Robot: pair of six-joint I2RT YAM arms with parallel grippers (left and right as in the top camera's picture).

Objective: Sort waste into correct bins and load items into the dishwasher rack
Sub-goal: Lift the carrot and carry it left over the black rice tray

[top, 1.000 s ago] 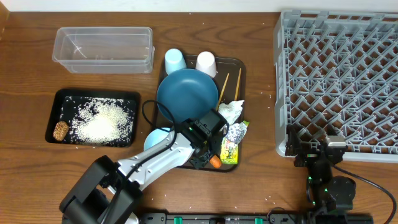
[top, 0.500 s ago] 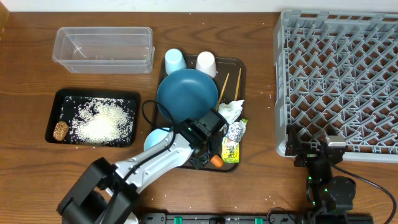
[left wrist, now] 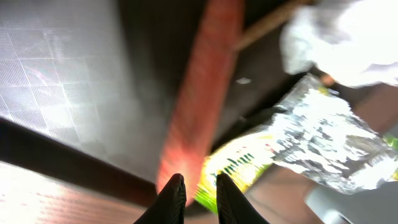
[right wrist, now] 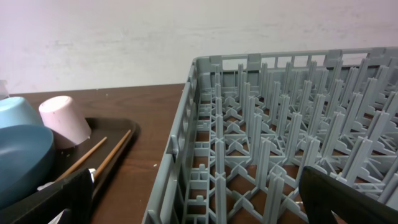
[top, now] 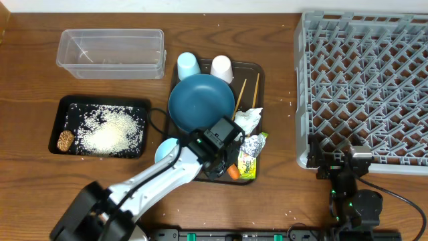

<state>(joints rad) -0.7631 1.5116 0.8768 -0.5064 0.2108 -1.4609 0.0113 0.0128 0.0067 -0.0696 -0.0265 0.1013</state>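
Overhead: the left gripper point(top: 226, 167) reaches over the near edge of the brown serving tray point(top: 257, 67), its jaws nearly together above the orange carrot point(top: 232, 172). The carrot lies on the tray, just beside the yellow-green foil-edged wrapper point(top: 249, 163). The crumpled white tissue point(top: 249, 119) sits at the tray's right side. The dishwasher rack point(top: 364, 80) stands well off the tray's right, with the right gripper point(top: 340, 161) at its near corner

Left wrist, blurred: the 2 fingertips point(left wrist: 173, 196) stand a narrow gap apart, and the carrot's near end runs down to the left one over the tray's dark floor. The wrapper and tissue lie further along the tray

Right wrist: its 2 fingers point(right wrist: 56, 199) stand wide apart with nothing between them. The rack fills the view ahead, and the tray's corner shows the small white cup point(right wrist: 62, 118) and the wooden chopsticks point(right wrist: 112, 152)
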